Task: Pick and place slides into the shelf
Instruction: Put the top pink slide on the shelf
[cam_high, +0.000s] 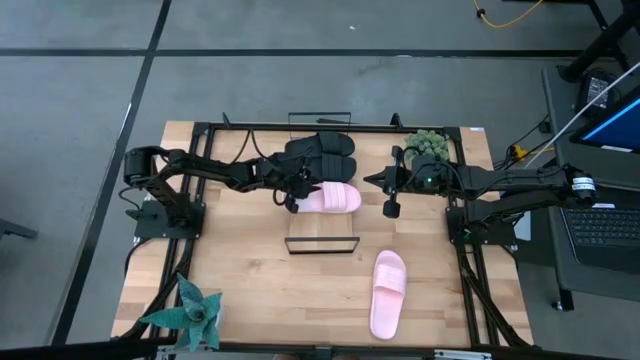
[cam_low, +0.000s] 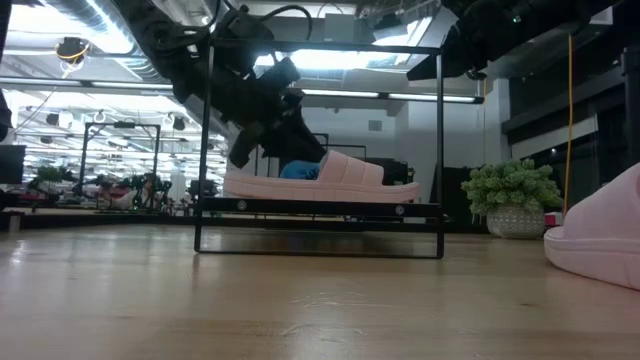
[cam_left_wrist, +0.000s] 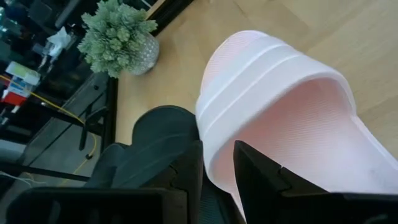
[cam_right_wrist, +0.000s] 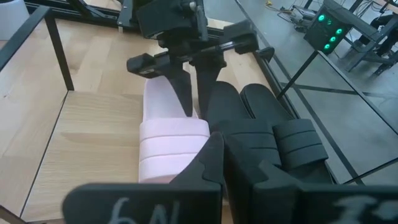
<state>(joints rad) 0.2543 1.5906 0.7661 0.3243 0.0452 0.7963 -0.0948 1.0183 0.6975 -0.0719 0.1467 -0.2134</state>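
Observation:
One pink slide (cam_high: 338, 197) lies on the shelf (cam_high: 322, 228), its sole flat on the board (cam_low: 320, 206), beside the two black slides (cam_high: 325, 156) farther back. My left gripper (cam_high: 295, 195) is part open around this pink slide's rim at its heel end. The second pink slide (cam_high: 388, 292) rests sole-down on the table near the front right, also seen in the low view (cam_low: 600, 240). My right gripper (cam_high: 372, 181) hovers to the right of the shelf, shut and touching nothing; the right wrist view shows its fingers (cam_right_wrist: 211, 163) together. My left gripper's parted fingers straddle the pink slide's side rim near the heel (cam_left_wrist: 214, 177). One finger (cam_left_wrist: 267, 180) stands on the footbed and the other (cam_left_wrist: 186, 171) outside, next to a black slide (cam_left_wrist: 155, 140). The fingers come from above, slanting down from the table's left (cam_right_wrist: 194, 93). The slide lies flat on the shelf.
A small green plant in a pot (cam_high: 430, 146) stands at the table's far right. A teal spiky plant (cam_high: 195, 315) stands at the near left corner. Black wire rails (cam_high: 322, 244) close the shelf's ends. Bare tabletop (cam_high: 260, 290) lies near the front.

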